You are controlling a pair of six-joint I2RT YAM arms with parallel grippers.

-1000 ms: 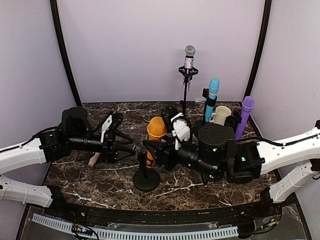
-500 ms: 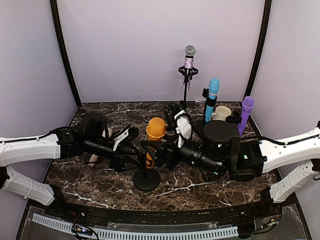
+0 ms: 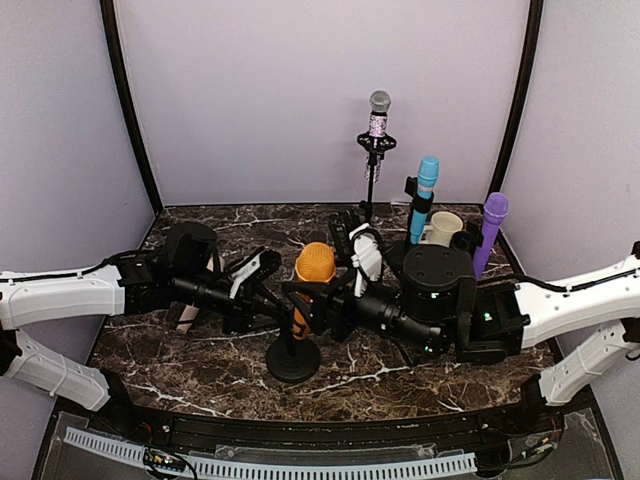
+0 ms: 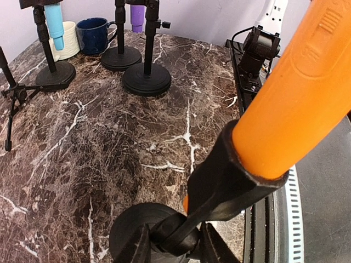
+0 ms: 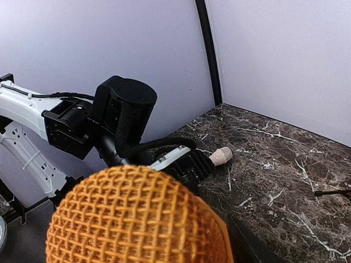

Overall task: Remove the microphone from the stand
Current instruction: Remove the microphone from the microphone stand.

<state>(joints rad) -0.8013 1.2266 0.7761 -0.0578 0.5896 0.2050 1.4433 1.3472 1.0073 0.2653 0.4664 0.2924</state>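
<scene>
The orange microphone (image 3: 314, 265) with a mesh head sits tilted in the black clip of a stand with a round base (image 3: 293, 360) at the table's middle front. My left gripper (image 3: 268, 305) reaches it from the left. In the left wrist view my left gripper (image 4: 175, 244) is shut on the stand's joint just under the clip (image 4: 230, 181), which holds the orange body (image 4: 296, 93). My right gripper (image 3: 305, 303) is at the microphone's body from the right. In the right wrist view the mesh head (image 5: 131, 219) hides its fingers.
A silver microphone (image 3: 379, 101) on a tripod stands at the back. Blue (image 3: 427, 175) and purple (image 3: 494, 210) microphones on stands and two mugs (image 3: 443, 228) are at the back right. A beige microphone (image 5: 222, 156) lies on the table at the left.
My left arm has swung right to the stand and its fingers now sit on the joint under the clip. The orange head has dipped slightly. The right arm has barely moved.
</scene>
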